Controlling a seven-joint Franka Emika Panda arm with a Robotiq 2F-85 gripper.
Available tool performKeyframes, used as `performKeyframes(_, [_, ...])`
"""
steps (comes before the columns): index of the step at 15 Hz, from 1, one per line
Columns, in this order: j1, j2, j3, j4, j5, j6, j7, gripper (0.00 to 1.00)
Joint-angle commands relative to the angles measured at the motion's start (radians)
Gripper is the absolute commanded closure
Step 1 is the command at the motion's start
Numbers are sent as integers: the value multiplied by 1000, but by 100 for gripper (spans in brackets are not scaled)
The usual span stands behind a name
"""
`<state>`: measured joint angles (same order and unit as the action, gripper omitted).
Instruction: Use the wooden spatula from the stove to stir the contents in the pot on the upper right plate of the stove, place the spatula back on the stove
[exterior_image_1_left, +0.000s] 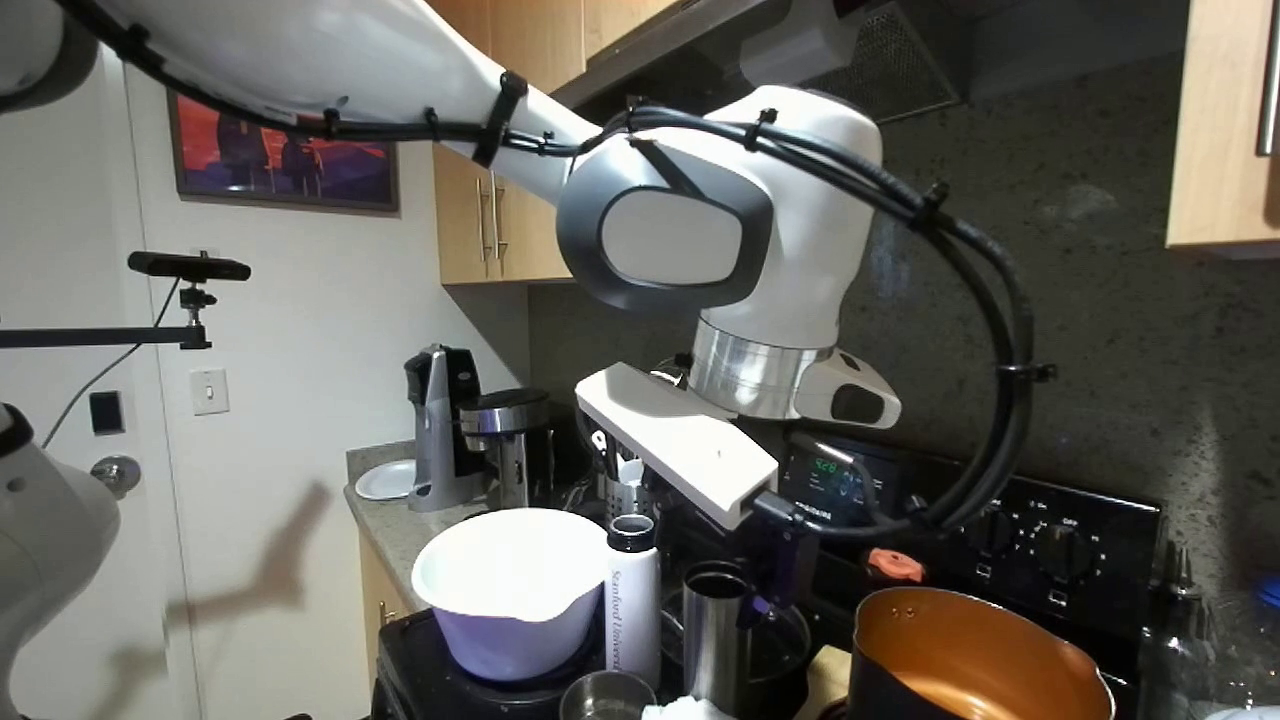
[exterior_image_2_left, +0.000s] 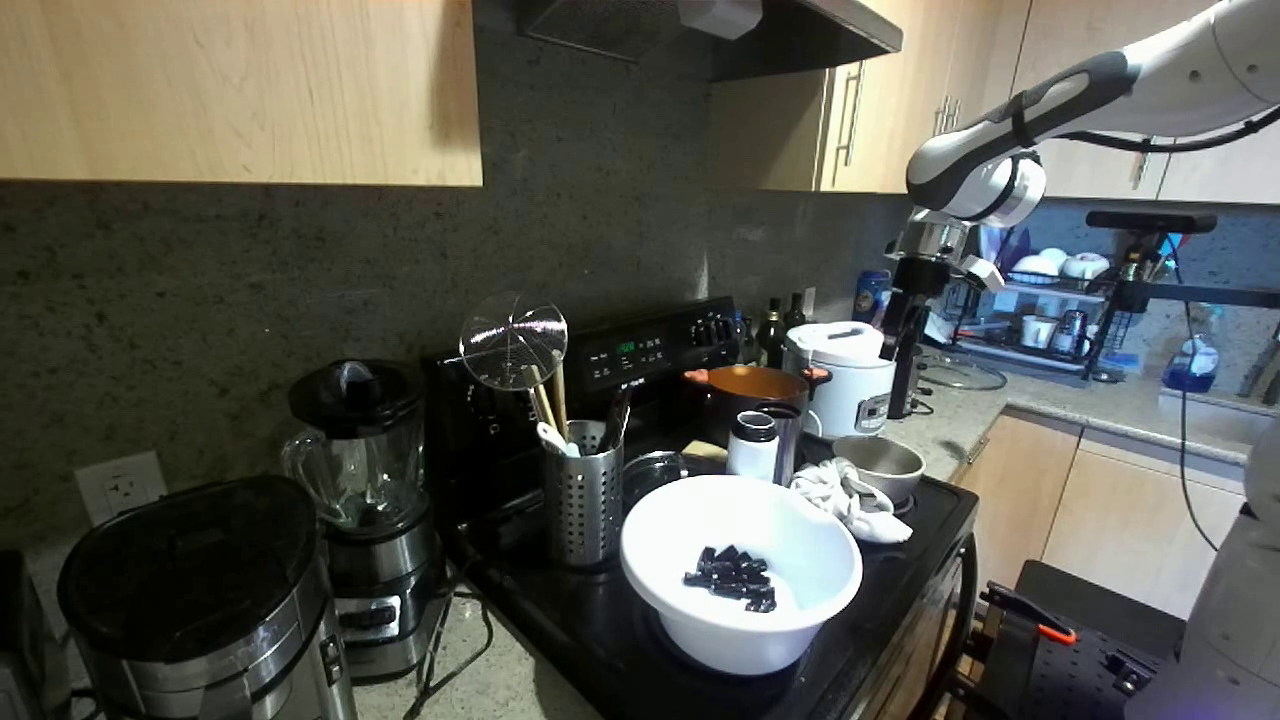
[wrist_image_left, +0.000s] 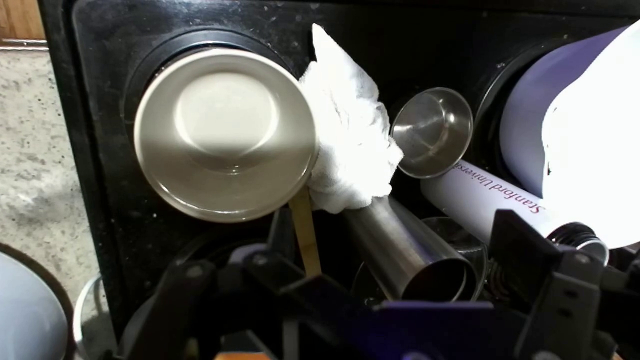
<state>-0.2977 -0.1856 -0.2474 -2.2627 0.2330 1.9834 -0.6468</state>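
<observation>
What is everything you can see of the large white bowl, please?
The large white bowl looks like smooth plastic, with a broad rim and a wall narrowing toward its base. It stands upright and uncovered on the black stove, with a cluster of small black pieces inside. A white bottle stands beside it; whether they touch is unclear.

Pot and basin stand on the stove; cloth lies between bowl and cup.

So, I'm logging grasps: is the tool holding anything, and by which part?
Nothing: in the wrist view the tool is open, the tumbler showing between its fingers but ungripped.
</observation>
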Motion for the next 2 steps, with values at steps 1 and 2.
performKeyframes(1, [29, -1, -28, 2, -6, -1, 4, 0])
performKeyframes(2, [29, -1, -28, 2, -6, -1, 4, 0])
